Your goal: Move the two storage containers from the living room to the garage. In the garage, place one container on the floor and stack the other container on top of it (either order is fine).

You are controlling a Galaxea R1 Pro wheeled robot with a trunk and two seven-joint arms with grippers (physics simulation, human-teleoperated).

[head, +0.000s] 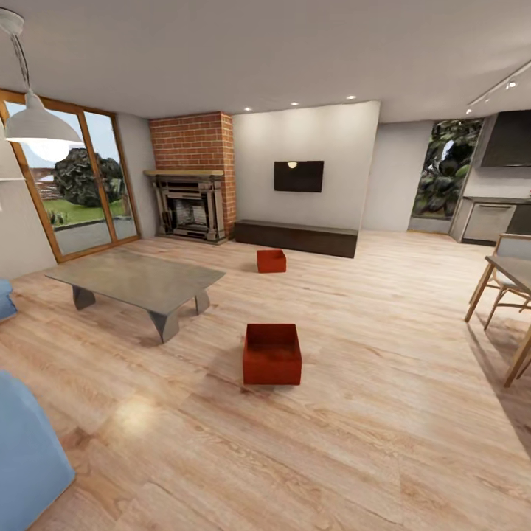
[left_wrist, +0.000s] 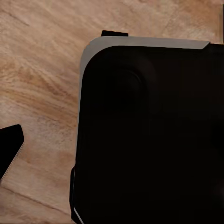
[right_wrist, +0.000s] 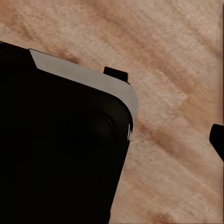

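I am in the living room, on its light wood plank floor [head: 383, 383]. One orange-red open-top storage container [head: 272, 355] sits on the planks straight ahead, a short way off. The second storage container [head: 271, 260] stands farther back, in front of the low dark cabinet [head: 295, 237]. Both stand upright and apart from each other. In the left wrist view a dark tip [left_wrist: 9, 151] pokes in at the picture's edge, beside my black base [left_wrist: 154, 135]. The right wrist view has a similar tip [right_wrist: 217, 140] next to the base [right_wrist: 60, 149]. The garage is out of view.
A low grey table [head: 136, 279] stands left of the near container. A blue sofa [head: 26, 450] is at the near left. The brick fireplace [head: 190, 203] and wall TV [head: 299, 176] are at the back. A wooden table and chairs [head: 509, 284] stand at the right.
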